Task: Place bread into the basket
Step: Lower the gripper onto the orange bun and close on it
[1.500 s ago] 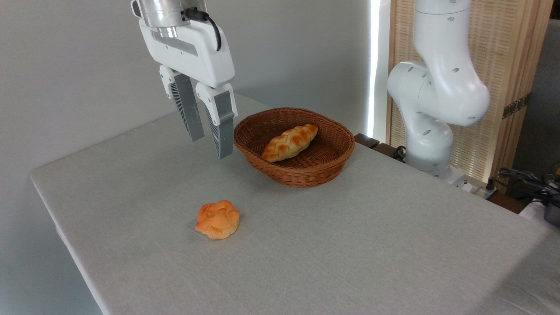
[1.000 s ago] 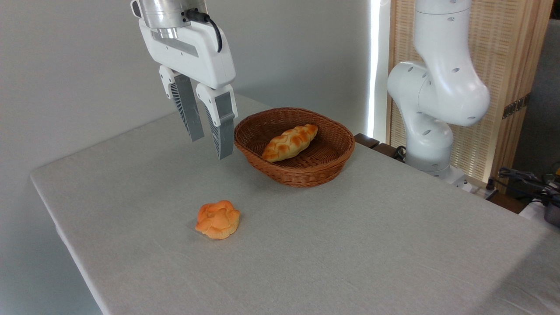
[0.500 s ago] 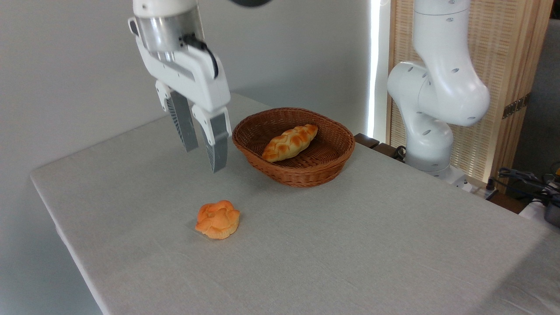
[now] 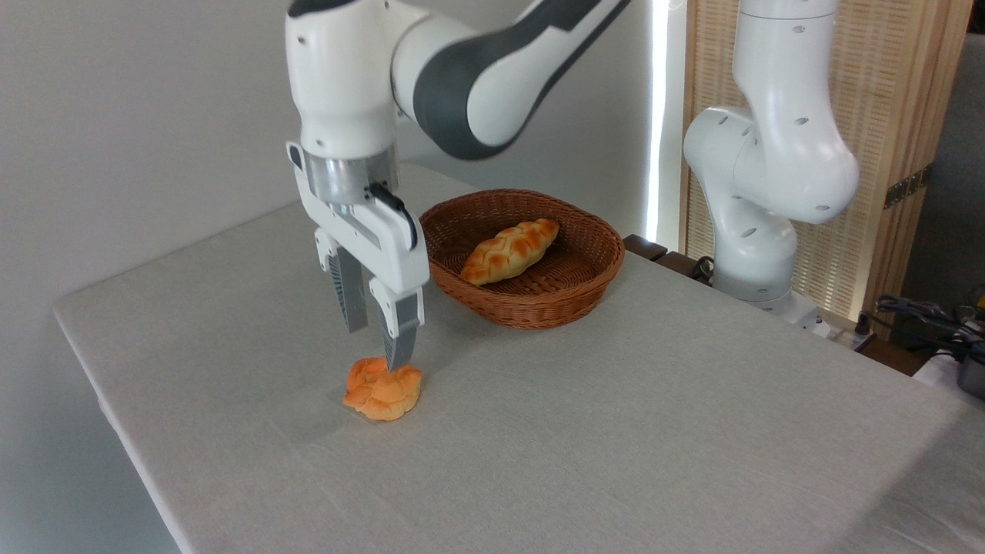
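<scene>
The bread (image 4: 382,392), a small lumpy orange bun, lies on the grey table left of centre. My gripper (image 4: 377,348) hangs just above it, pointing down, open, with nothing between its grey fingers (image 4: 399,327). The nearer fingertip overlaps the bun's top edge in this view; whether it touches I cannot tell. The basket (image 4: 573,288), an oval brown wicker one, stands behind and to the right, apart from the bun. A golden braided loaf (image 4: 510,250) lies inside it.
The arm's white base column (image 4: 758,192) rises at the back right beside a wooden slatted screen (image 4: 900,115). Cables and a dark object (image 4: 943,323) sit at the far right edge. The table's left edge (image 4: 108,400) drops off near the bun.
The gripper has come down and forward from beside the basket's left rim to just over the bun, still open. The arm's grey and white link has swung into view. Bun, loaf and basket have not moved.
</scene>
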You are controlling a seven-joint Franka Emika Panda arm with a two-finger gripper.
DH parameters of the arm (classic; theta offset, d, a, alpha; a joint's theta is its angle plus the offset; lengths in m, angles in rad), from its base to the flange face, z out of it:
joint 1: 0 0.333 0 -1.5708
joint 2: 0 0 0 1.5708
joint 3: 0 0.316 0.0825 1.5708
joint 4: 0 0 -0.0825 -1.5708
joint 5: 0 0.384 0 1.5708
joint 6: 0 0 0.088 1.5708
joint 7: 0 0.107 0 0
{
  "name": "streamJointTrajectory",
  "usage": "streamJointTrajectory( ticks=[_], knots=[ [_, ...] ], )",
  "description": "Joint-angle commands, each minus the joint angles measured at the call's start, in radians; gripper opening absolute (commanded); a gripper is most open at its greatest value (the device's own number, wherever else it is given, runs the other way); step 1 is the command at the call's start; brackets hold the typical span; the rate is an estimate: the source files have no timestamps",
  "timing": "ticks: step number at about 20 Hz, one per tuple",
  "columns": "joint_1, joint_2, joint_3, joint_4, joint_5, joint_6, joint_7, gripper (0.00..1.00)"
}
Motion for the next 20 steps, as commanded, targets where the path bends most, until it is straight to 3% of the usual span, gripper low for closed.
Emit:
streamJointTrajectory(
  ticks=[1, 9, 10, 12, 14, 20],
  knots=[
    [-0.008, -0.027, 0.007, -0.079, 0.031, 0.076, -0.002, 1.0],
    [-0.034, 0.025, 0.006, -0.106, 0.05, 0.177, -0.019, 0.98],
    [-0.046, 0.036, 0.006, -0.106, 0.05, 0.187, -0.027, 0.87],
    [-0.048, 0.036, 0.007, -0.106, 0.05, 0.19, -0.027, 0.52],
    [-0.046, 0.028, 0.013, -0.104, 0.05, 0.184, -0.027, 0.27],
    [-0.046, 0.027, 0.017, -0.103, 0.05, 0.179, -0.024, 0.24]
  ],
)
